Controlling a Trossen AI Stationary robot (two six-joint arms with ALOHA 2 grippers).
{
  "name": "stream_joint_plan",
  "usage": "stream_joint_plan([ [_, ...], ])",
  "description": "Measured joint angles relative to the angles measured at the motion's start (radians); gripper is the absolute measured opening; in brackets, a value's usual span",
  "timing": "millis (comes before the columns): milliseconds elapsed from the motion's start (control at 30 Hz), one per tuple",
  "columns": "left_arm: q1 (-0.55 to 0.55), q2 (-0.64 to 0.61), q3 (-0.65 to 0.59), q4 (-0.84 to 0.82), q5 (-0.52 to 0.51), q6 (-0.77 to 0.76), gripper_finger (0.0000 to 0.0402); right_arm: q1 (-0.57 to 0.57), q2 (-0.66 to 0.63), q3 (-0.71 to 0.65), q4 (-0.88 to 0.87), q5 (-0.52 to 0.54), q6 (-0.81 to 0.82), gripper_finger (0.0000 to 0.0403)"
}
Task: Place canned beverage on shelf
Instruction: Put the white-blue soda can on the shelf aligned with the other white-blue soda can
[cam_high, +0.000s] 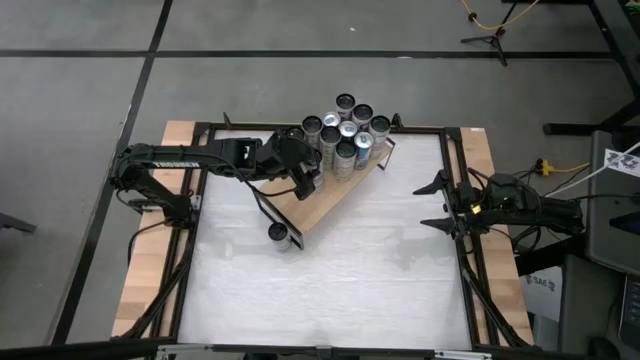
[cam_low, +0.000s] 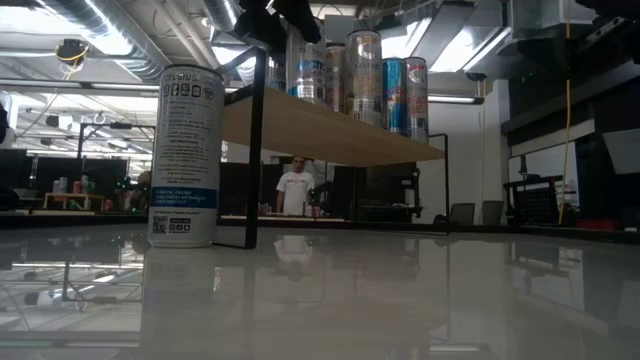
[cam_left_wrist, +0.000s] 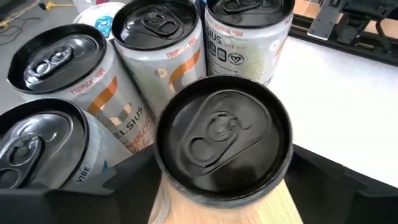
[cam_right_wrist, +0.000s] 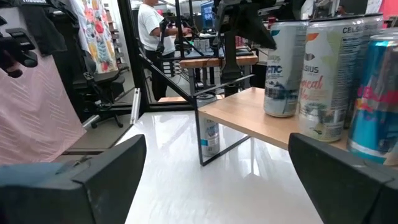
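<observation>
I judged the job mostly done, with one can left. Nearest in the low view, that can (cam_low: 185, 155) stood alone on the white table (cam_high: 330, 280), by the shelf's black leg. My left gripper (cam_high: 305, 178) was over the wooden shelf (cam_high: 330, 200) with its fingers wide apart on either side of a black-topped can (cam_left_wrist: 222, 147) – I could not tell if they touched it. Beyond stood the group of cans (cam_high: 345, 128). My right gripper (cam_high: 437, 205) waited wide open, holding nothing. Only the high view showed both arms – the low view and the right wrist view showed the shelf raised off the table.
</observation>
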Motion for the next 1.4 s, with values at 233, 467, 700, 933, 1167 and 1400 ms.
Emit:
stream_joint_plan([
  [233,0.000,0.000,0.000,0.000,0.000,-0.059,0.0349,0.000,0.000,0.000,-0.002,0.006,-0.033,0.0388],
  [467,-0.002,-0.007,0.001,0.001,0.022,-0.056,0.0354,0.000,0.000,-0.073,0.042,0.018,-0.023,0.0388],
  [700,-0.016,-0.026,0.001,0.002,0.023,-0.056,0.0355,0.000,0.000,-0.174,0.187,0.031,-0.018,0.0388],
  [933,-0.052,-0.064,0.001,0.019,0.016,-0.056,0.0355,0.000,-0.001,-0.238,0.253,0.051,0.007,0.0388],
  [1167,-0.084,-0.106,0.001,0.042,0.024,-0.052,0.0355,0.000,0.001,-0.304,0.307,0.073,0.037,0.0388],
  [1400,-0.124,-0.143,0.001,0.049,0.023,-0.060,0.0355,0.000,0.000,-0.304,0.299,0.076,0.041,0.0388],
])
